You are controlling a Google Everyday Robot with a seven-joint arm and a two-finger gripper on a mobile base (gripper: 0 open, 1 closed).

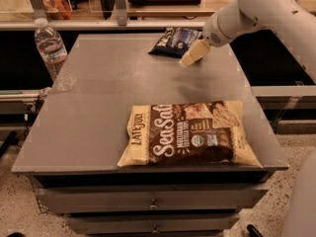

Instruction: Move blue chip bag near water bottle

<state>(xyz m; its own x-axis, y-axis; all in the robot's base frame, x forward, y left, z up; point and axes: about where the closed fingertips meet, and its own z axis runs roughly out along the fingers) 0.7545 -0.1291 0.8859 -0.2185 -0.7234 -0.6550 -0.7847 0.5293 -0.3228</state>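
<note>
The blue chip bag (174, 41), small, dark navy with white lettering, lies at the far edge of the grey table (108, 107), right of its middle. The gripper (184, 62), cream coloured, hangs from my white arm just in front of and to the right of the bag, close above the table. The water bottle (50, 52), clear with a white cap, stands upright at the table's far left edge, well apart from the blue bag.
A large cream-and-brown "Sea Salt" bag (187, 132) lies flat at the table's front right. Drawers (148, 201) sit under the tabletop. A shelf rail (118, 24) runs behind the table.
</note>
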